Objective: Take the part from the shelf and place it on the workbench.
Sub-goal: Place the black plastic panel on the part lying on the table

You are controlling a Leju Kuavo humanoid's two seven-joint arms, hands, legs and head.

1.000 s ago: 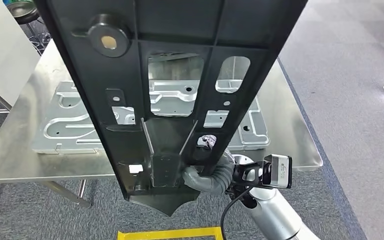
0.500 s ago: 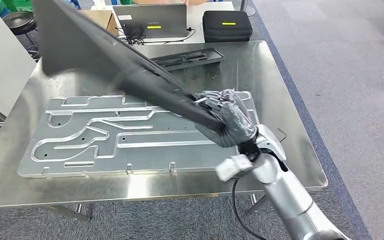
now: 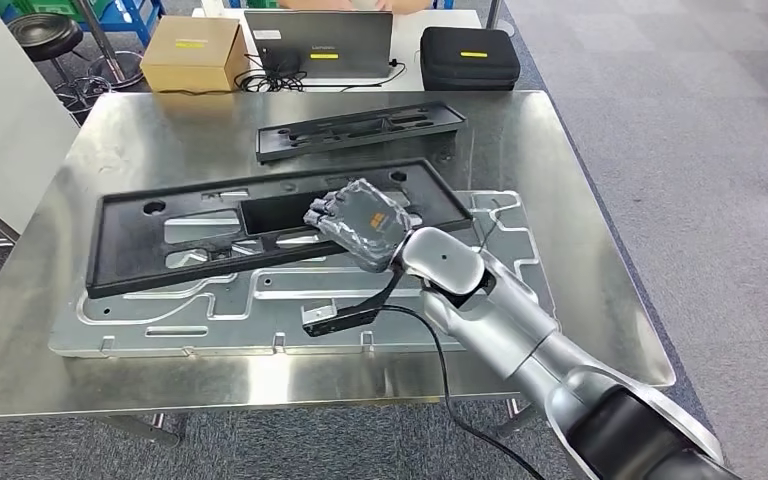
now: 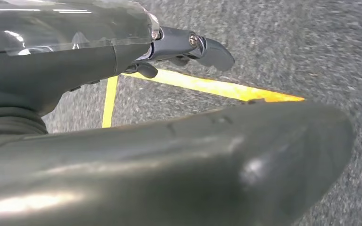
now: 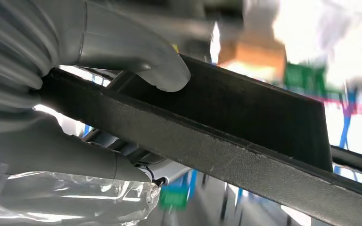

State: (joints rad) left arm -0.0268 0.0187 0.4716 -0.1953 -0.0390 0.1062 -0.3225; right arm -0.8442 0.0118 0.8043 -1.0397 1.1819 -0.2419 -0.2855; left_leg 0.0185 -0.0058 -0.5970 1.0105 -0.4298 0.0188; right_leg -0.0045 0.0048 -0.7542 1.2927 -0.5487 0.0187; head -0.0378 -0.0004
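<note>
Behind the table sit a cardboard box, a laptop and a black case.

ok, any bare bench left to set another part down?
Bare steel on the workbench along its right edge beside the silver plate, and at the far left corner before the small black tray. The middle is crowded: the black part, held by the right hand, is in the air above the plate.

The head view looks forward and down from high over the surface, its far edge at 12 o'clock. The right wrist view sits close behind the right robot hand, sharing the black panel with it. The left wrist view faces the floor.
</note>
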